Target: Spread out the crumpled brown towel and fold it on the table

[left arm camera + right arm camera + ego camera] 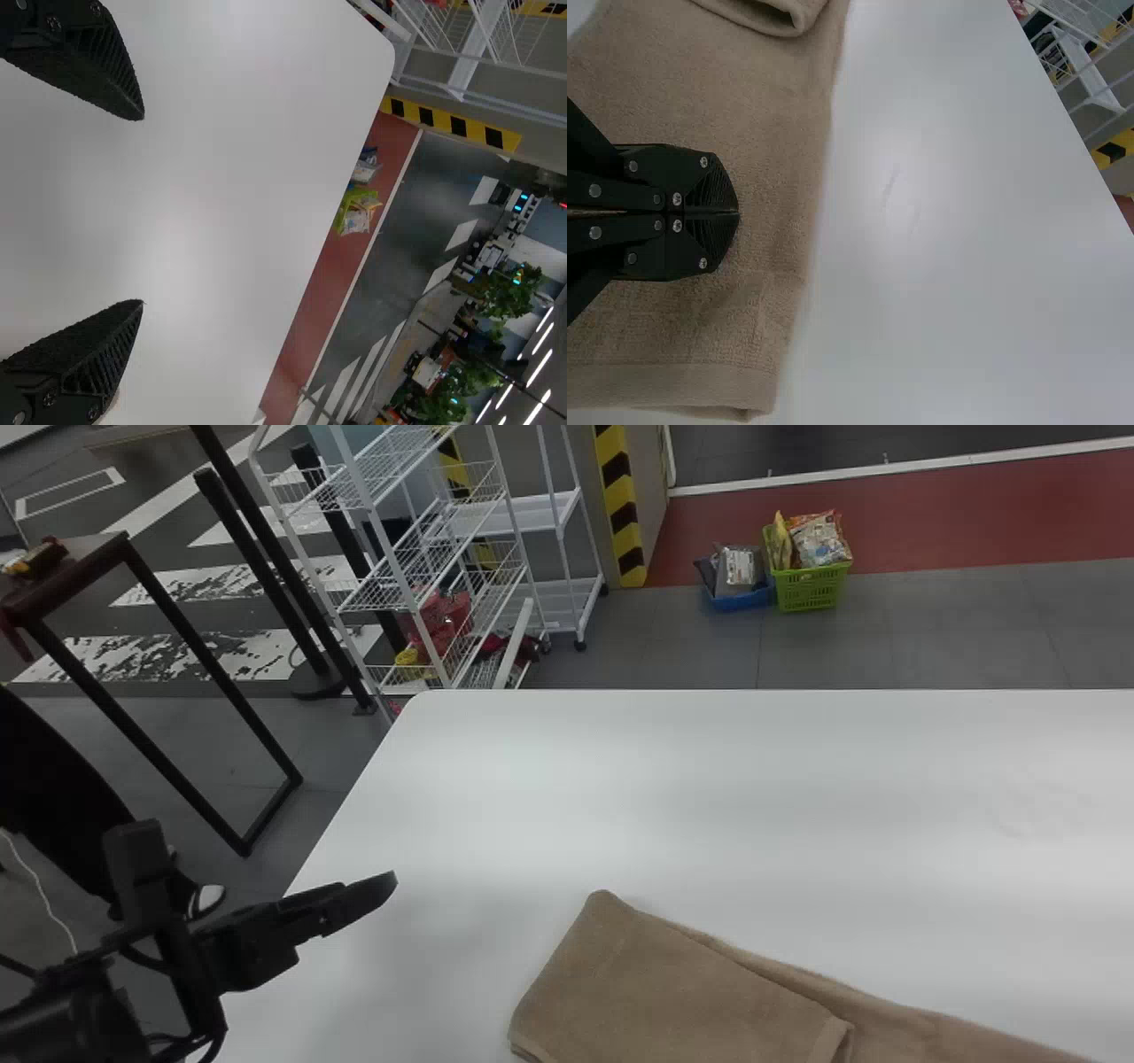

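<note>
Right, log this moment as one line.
towel: left end folded over, rest laid out | left gripper: open, near table left edge | right gripper: shut, over laid-out part | fold: looks unfinished

At the bottom centre of the head view you see the brown towel [691, 992], matt, softly napped cloth. The table [709, 797] around it looks smooth, with a faint sheen. At upper left, your rack [425, 540] is thin wire.

Left pincer [359, 899] with its two fingers well apart, right pincer [738, 212] with fingers together, tip against tip
</note>
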Action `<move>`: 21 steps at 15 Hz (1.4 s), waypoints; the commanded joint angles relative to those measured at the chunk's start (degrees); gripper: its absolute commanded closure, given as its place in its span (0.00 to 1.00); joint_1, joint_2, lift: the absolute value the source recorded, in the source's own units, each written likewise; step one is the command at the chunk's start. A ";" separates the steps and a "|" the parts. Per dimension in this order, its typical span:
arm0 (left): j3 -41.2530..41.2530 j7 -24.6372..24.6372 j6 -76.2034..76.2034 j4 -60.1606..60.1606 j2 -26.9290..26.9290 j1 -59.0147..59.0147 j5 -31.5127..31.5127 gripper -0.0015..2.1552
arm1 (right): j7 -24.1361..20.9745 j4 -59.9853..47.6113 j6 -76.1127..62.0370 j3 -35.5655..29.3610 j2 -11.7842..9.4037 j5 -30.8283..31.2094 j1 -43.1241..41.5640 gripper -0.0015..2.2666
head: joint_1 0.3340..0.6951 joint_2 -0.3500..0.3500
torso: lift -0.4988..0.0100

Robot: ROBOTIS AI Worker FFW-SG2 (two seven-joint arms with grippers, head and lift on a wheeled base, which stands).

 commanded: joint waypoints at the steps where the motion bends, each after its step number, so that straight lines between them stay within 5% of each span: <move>1: 0.39 -0.21 0.12 -0.08 0.03 0.01 0.05 0.03 | 0.13 2.70 -0.83 0.00 0.23 0.54 -2.23 0.94 | 1.00 1.00 | 0.73; 11: 0.39 -0.29 0.65 -1.13 -0.15 0.80 -0.04 0.03 | 2.85 9.99 -1.18 0.18 0.23 1.50 -11.28 0.93 | 1.00 1.00 | 0.73; 16: 1.18 -1.44 4.52 -3.51 -0.50 1.24 1.90 0.03 | 3.03 -6.09 14.06 2.55 0.23 -3.24 -6.54 0.43 | 1.00 1.00 | 0.73; 21: -0.05 -2.49 5.04 -3.24 -0.85 1.59 1.54 0.03 | -0.93 -6.35 6.20 9.49 0.23 -0.61 -5.13 0.42 | 1.00 1.00 | 0.73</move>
